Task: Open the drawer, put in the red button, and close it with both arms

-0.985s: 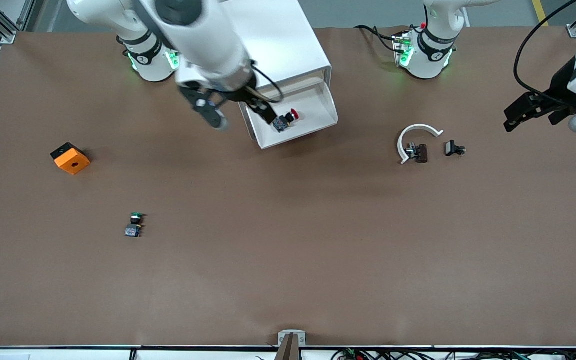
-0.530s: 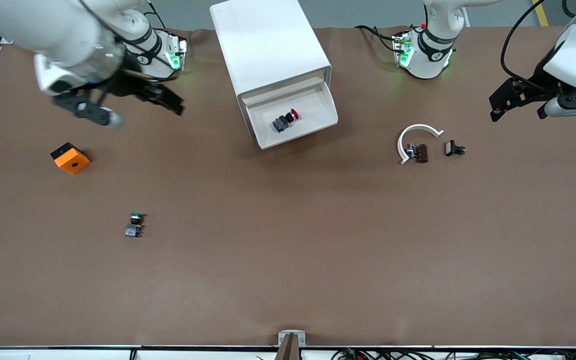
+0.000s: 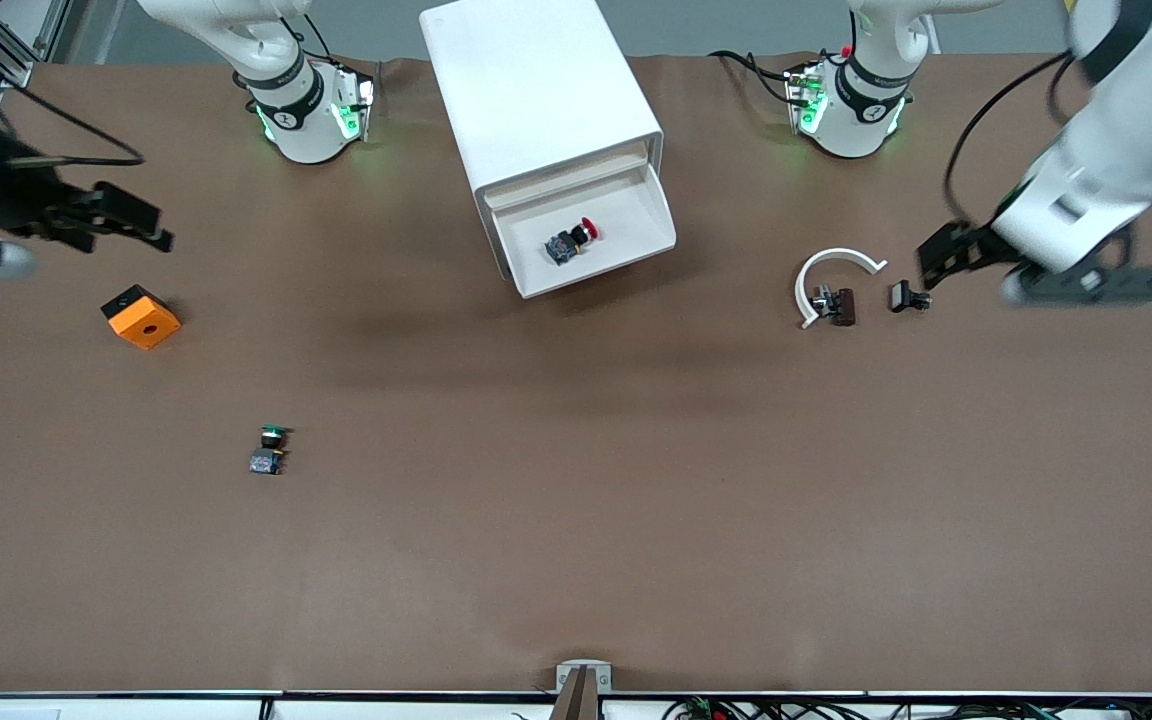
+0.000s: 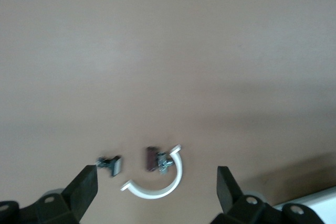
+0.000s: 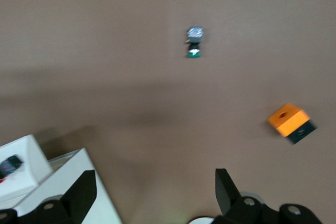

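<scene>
The drawer stands pulled out of the white cabinet. The red button lies on its side in it, and also shows in the right wrist view. My right gripper is open and empty, in the air over the table at the right arm's end, close to the orange box; the right wrist view shows it too. My left gripper is open and empty, over the table beside a small black clip. In the left wrist view its fingers stand wide apart.
An orange box and a green-capped button lie toward the right arm's end. A white curved piece, a small brown part and a black clip lie toward the left arm's end.
My right gripper has swung away from the drawer to the right arm's end of the table. My left gripper has come in toward the black clip. The red button stays in the drawer.
</scene>
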You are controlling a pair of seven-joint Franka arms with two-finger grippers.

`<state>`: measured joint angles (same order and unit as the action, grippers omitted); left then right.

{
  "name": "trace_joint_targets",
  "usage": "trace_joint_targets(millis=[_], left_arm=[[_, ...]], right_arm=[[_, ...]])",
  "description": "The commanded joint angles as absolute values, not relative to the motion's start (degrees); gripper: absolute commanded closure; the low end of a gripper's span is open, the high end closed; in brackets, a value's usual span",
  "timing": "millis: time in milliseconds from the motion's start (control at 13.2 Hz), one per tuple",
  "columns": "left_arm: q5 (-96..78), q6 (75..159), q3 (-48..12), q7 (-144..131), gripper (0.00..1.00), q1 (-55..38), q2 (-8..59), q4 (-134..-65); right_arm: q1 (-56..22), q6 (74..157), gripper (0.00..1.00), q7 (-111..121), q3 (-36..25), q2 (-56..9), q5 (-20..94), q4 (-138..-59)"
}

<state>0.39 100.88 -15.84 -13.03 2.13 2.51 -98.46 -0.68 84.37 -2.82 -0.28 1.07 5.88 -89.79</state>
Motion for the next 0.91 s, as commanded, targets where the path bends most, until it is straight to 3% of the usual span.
trace_joint_targets(millis=[0, 455, 833], left_arm=[[-0.09, 106.67, -20.63, -22.01, 0.00, 1.76, 9.99, -97.47], [0.35, 115.74, -22.50, -36.52, 0.00, -7.63, 23.71, -97.30], [0.09, 115.93, -22.59, -52.45, 0.00, -15.72, 28.91, -97.29]], right_arm=[[1.84, 85.43, 0.00, 0.26, 0.97, 2.37, 1.51, -90.53], [2.20, 84.90, 0.00, -0.44, 1.14, 2.11, 0.62, -88.51], [2.37, 84.64, 0.00, -0.53, 1.14, 2.02, 0.70, -86.84]])
